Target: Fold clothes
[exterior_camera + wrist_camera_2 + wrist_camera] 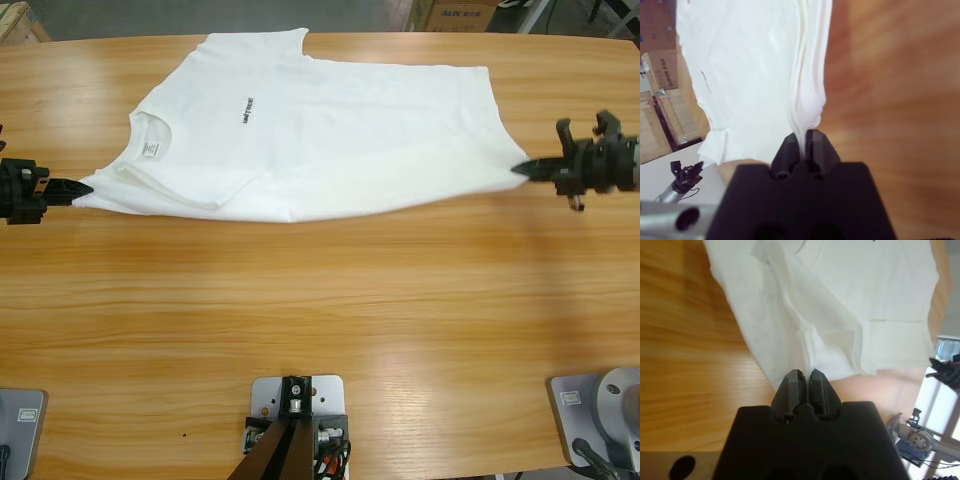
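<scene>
Pinching T-shirt (pixel 330 130) corners, claws (pixel 82 187) clamped.

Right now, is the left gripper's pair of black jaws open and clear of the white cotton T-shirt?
No: the left gripper is shut on a pinch of the white cotton T-shirt.

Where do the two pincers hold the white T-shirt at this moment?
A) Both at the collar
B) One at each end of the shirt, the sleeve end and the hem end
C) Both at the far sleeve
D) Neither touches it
B: the left pincer pinches the sleeve end of the white T-shirt and the right pincer pinches its hem corner; both wrist views show cloth between closed jaws.
</scene>
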### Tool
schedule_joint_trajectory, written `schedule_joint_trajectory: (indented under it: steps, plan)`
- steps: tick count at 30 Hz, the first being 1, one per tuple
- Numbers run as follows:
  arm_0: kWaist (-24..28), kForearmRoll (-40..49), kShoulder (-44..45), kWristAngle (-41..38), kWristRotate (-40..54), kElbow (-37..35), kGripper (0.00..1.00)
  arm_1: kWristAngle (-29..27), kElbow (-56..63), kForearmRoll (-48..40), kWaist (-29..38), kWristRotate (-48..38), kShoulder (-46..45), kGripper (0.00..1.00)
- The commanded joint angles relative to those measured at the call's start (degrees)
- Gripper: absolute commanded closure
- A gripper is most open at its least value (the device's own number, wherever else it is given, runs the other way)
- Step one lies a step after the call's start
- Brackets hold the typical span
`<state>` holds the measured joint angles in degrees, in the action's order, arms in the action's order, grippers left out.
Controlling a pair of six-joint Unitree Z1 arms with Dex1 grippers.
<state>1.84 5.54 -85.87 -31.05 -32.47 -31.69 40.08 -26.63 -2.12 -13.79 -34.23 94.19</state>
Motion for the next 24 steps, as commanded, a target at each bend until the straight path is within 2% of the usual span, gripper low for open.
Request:
schedule_joint_trajectory:
  steps: [1,12,24]
  plan:
    - [0.0,2.7,4.4,-0.1,-3.3,4.1,1.000,-3.3,6.2,1.7,0.2,-6.3,-9.3,1.000]
    - [-0.8,8.9,8.8,2.3,-9.0,5.5,1.000,-6.6,8.4,13.4,0.2,-11.3,-21.4,1.000]
    - [-3.2,18.1,15.8,5.3,-17.4,6.2,1.000,-7.5,5.1,25.7,0.2,-13.6,-20.0,1.000]
